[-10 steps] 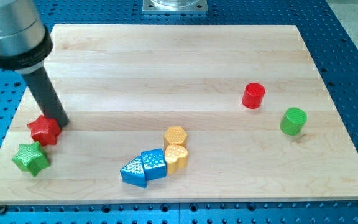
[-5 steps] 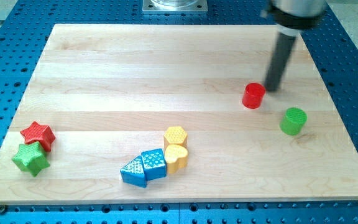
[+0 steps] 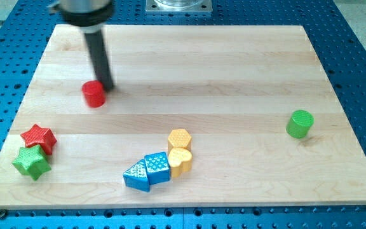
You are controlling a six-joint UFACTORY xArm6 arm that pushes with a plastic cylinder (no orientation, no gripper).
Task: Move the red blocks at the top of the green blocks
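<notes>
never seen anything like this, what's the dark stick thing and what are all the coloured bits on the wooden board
The dark stick is the end of a robot arm. It has no claw and holds nothing; its lower end, my tip, slides along the wooden board and nudges blocks. One camera looks down on the board at a slant.

My tip sits just to the upper right of the red cylinder. At the view's lower left a red star touches the top of a green star. A green cylinder stands alone at the right. Near the bottom middle cluster two yellow blocks and two blue blocks.
</notes>
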